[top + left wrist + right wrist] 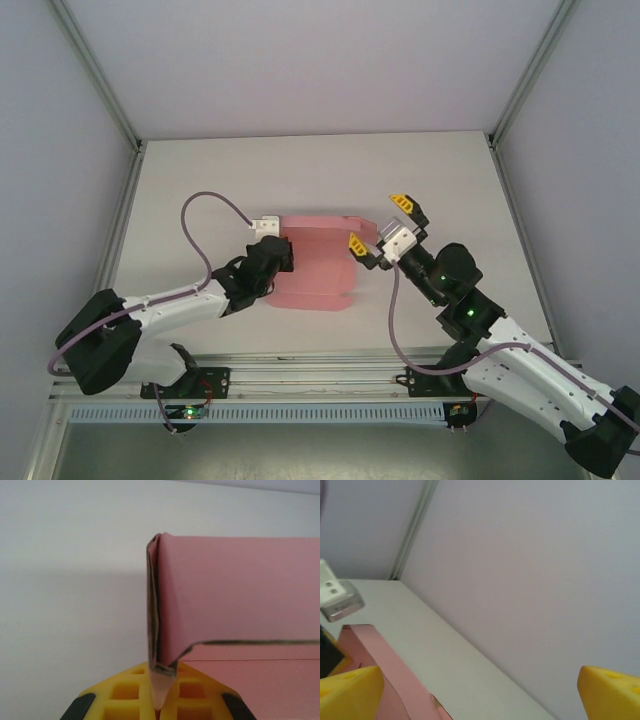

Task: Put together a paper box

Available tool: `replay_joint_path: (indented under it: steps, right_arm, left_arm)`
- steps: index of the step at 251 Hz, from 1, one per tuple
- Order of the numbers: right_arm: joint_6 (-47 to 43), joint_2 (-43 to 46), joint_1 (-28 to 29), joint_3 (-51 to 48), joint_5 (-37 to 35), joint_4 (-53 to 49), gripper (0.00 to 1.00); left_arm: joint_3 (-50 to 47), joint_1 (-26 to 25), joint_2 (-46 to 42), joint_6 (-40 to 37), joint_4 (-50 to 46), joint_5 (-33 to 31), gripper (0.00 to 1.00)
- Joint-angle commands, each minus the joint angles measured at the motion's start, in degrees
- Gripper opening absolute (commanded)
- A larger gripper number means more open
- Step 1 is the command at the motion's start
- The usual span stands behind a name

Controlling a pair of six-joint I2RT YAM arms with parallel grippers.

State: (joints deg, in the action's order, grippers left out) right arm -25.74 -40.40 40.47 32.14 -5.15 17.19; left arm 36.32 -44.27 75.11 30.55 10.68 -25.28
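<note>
Mid-tabletop (200, 180), the paper box (320, 270) lies partly folded. My left gripper (159, 695) is clamped on its doubled left wall; my right gripper (380, 223) hangs spread wide at the right edge. I reckon I should hold that pinch firm while the right folds the opposite wall.

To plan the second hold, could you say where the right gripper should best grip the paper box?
Probably the paper box by its thin right edge, from the right: the open right gripper sits beside it, opposite the pinch of the left gripper.
</note>
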Motion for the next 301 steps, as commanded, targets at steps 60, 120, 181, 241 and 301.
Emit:
replay_joint_path:
  steps: [60,120,181,241,301]
  right_arm:
    - [11.86,-11.48,-4.57,7.06,-4.54,-10.03,0.98]
    - [12.42,-14.82,-4.76,6.7,-0.39,-10.14,0.98]
    - [16.2,-17.8,-4.7,6.93,5.12,-7.32,0.98]
    - [22.7,-19.98,-4.08,5.01,7.14,2.63,0.98]
    - [23.55,-24.0,-0.39,5.18,1.97,2.11,0.98]
  left_arm:
    - [-2.23,-0.45,-4.6,3.19,-3.55,-0.19,0.0]
    - [-3.22,-0.38,-6.96,4.15,-3.25,0.66,0.0]
    - [-5.03,-0.45,-8.58,4.53,0.0,4.55,0.0]
    - [-5.35,-0.38,-6.53,6.16,2.33,7.26,0.0]
    - [-6.26,-0.39,-6.36,7.85,6.02,10.44,0.0]
